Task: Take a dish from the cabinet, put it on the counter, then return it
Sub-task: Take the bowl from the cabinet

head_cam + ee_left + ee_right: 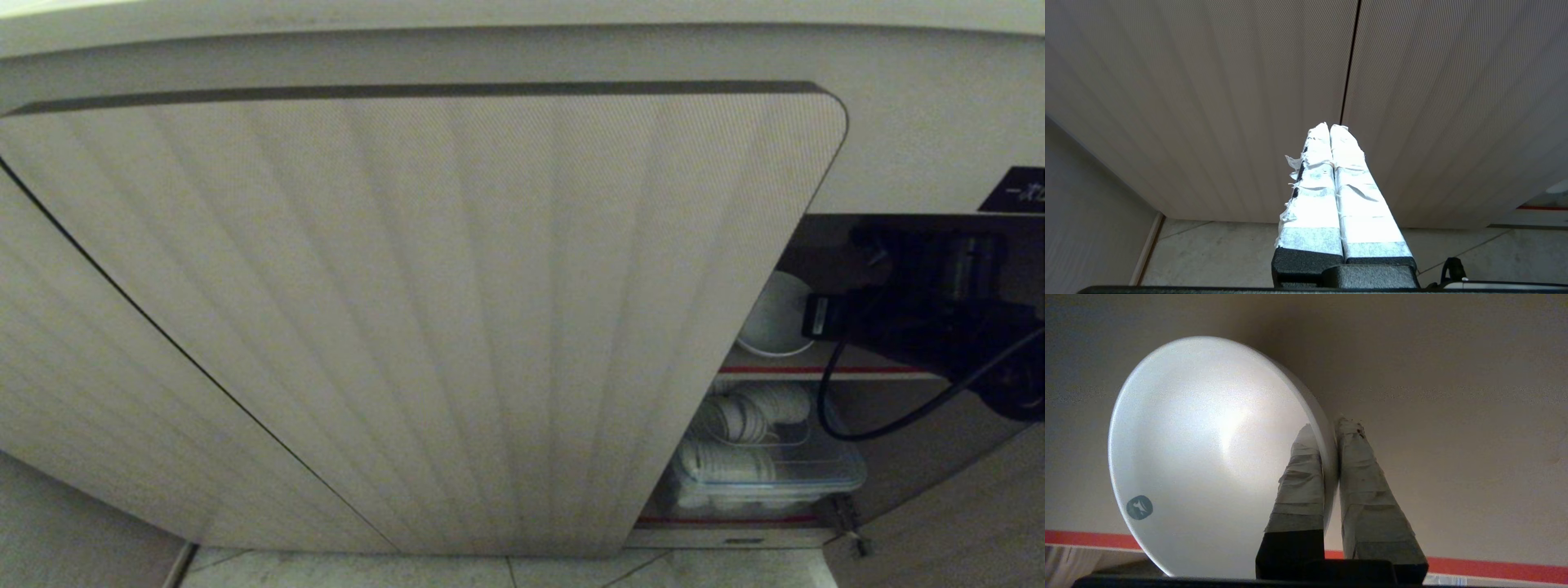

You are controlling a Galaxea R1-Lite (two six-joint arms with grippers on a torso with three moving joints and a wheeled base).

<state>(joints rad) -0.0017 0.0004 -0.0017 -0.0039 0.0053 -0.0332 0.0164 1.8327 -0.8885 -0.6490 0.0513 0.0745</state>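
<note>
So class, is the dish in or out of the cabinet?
In: the dish, pinched by the right gripper, is above the red-edged shelf.

The dish [1208, 449], a plain white round bowl with a small grey-green mark near its rim, is seen tipped on edge inside the cabinet [424, 310], above the red-edged inner shelf [816, 370]. Its rim is pinched between the taped fingers [1300, 477] of the right hand [1329, 430], one finger inside the bowl and one outside. The cabinet is beige, with vertically ribbed, round-cornered doors; the dish is visible through the gap beside one ribbed door, near the opening's upper part.
</note>
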